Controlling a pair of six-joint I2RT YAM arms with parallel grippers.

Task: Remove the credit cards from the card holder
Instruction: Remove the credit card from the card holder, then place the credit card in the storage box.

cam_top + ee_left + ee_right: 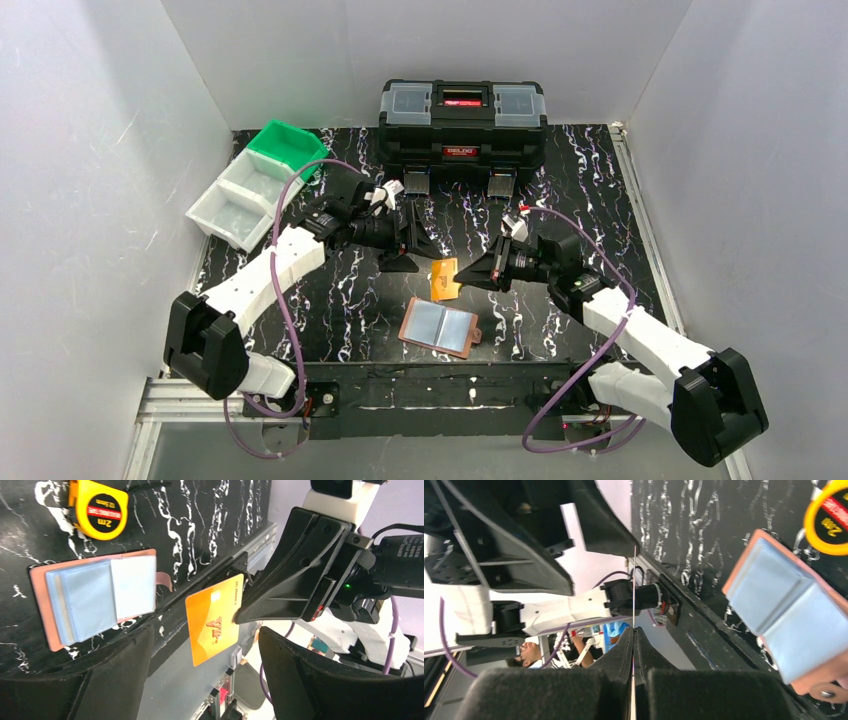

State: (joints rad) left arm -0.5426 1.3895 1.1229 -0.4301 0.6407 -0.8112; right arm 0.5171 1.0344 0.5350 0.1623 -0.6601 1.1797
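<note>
The left gripper's [205,645] matte black fingers [107,685] stood spread wide, touching nothing. Between them in that view hung a glossy orange-gold card [214,617], thin and round-cornered. It was pinched at one edge by the wedge-shaped black tips of the right gripper [240,614], whose jaws were pressed together on it. From the right wrist the card showed edge-on as a hairline. It was held above the table, clear of the holder [438,326], which lay open and flat nearer the arm bases. The holder was tan-pink leather, a rounded rectangle with a small snap tab and pale blue clear sleeves inside. A round yellow tape measure [98,507] with a red and black label lay near it. The table [600,200] was black with white marble veining. At its far edge stood a black plastic toolbox [463,125] with clear-lidded compartments. At the far left sat white bins [238,205] and a green bin [288,148]. Plain white walls [90,150] closed in three sides.
</note>
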